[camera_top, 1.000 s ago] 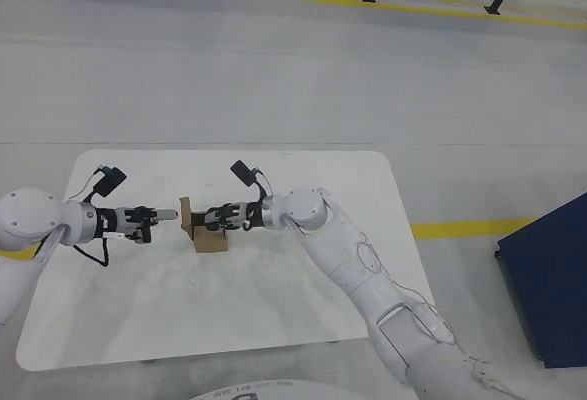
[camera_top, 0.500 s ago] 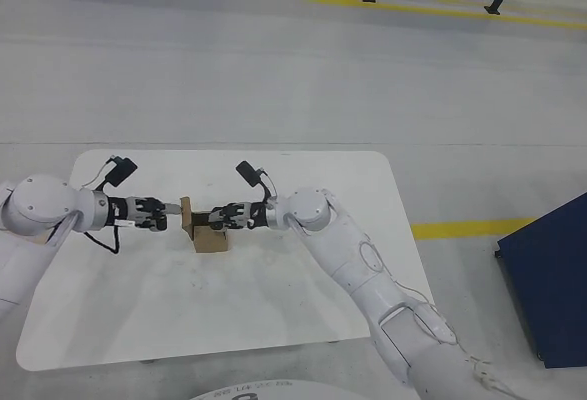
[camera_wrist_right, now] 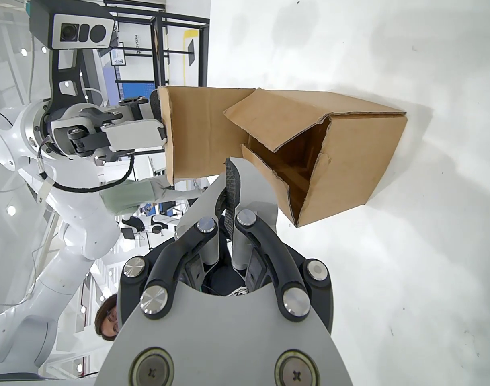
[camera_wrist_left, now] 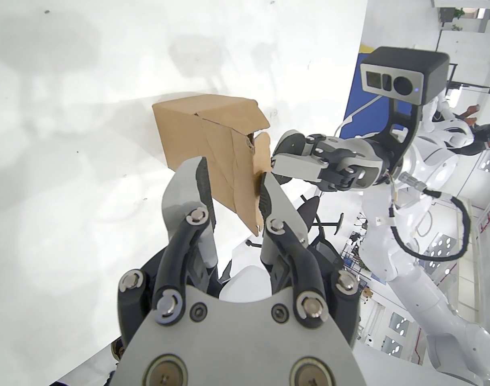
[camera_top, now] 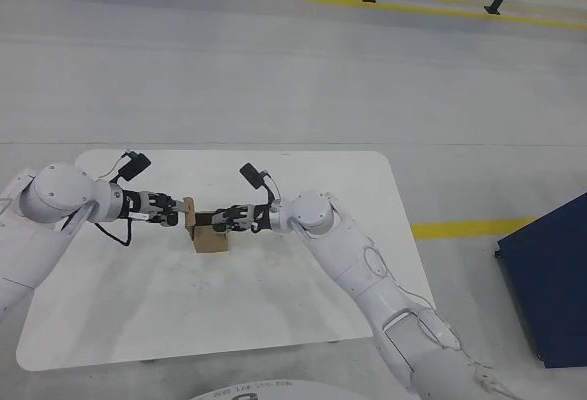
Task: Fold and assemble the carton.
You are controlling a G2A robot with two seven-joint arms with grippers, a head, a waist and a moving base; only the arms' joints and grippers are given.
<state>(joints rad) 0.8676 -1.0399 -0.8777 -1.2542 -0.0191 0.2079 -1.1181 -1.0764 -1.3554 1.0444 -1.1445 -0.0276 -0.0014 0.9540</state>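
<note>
Carton (camera_top: 205,234): brown cardboard, part-folded, resting on the white counter (camera_top: 273,300) left of its middle, between the two grippers. Right wrist view: the carton (camera_wrist_right: 349,142) stands upright on the counter (camera_wrist_right: 389,21) with its open end up. The dark inside is visible and the smaller end flaps are only partly turned in. One large flap (camera_wrist_right: 192,134) stands out flat from the open end, on the left arm's side. Left gripper (camera_top: 180,211) comes in from the left side of the counter. Left wrist view: the left gripper (camera_wrist_left: 232,176) has its fingers (camera_wrist_left: 198,178) partly open, tips up against the face of the large flap (camera_wrist_left: 232,150). One tip is at the flap's free edge, and no pinch can be made out. The body of the carton (camera_wrist_left: 188,134) sits beyond, on the counter (camera_wrist_left: 88,82). From the right wrist, the left gripper (camera_wrist_right: 159,118) shows at the far side of the large flap, tips touching it. Right gripper (camera_top: 218,219) comes in from the opposite side, level with the carton. Its fingers (camera_wrist_right: 230,186) are pressed together with no card seen between them, and the tip is just beside the lower edge of the large flap, at the mouth of the carton. Left wrist view agrees: the right gripper (camera_wrist_left: 273,161) is closed, tip touching the flap's edge. Off the counter: a dark blue panel (camera_top: 573,270) on the floor to the right and a yellow floor line (camera_top: 463,229) leading to it.
</note>
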